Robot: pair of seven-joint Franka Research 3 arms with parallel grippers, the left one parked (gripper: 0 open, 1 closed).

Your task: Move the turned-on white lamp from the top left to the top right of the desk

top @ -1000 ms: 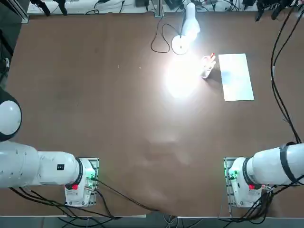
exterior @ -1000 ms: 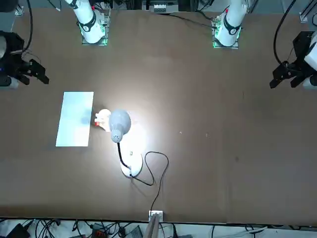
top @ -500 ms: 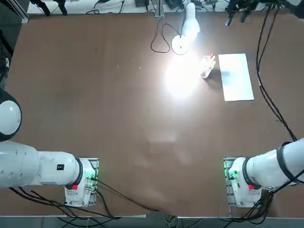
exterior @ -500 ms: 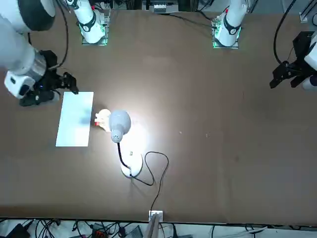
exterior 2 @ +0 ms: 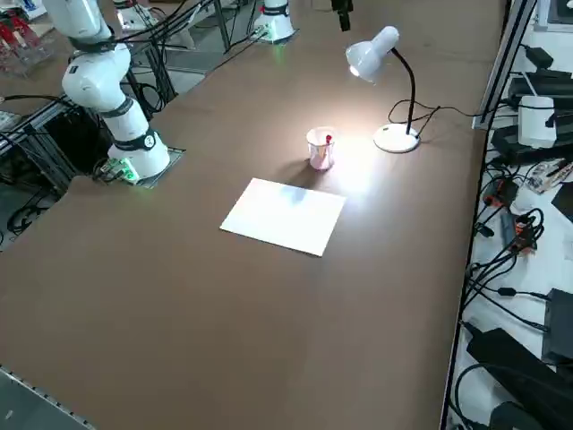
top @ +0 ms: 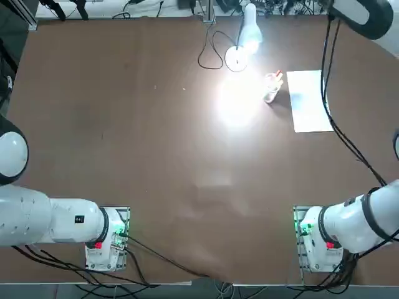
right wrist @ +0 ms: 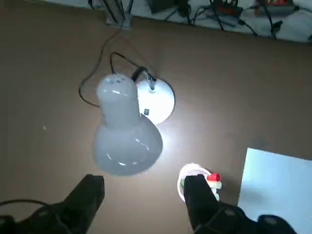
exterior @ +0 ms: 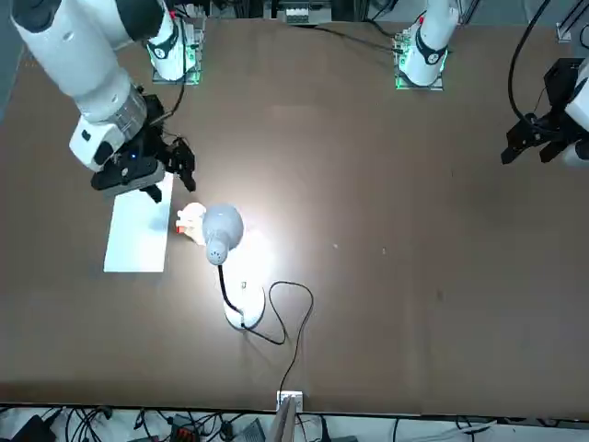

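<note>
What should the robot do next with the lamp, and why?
Probably ease the right gripper toward the lamp, staying clear of the cup, because its fingers are open, nothing is between them, and the lamp's head is just ahead.

White desk lamp (top: 251,36), switched on, upright on its round base, head tilted over a slim black neck, near the top centre of the overhead frame, on a wide, matte brown desk (top: 149,124).
</note>
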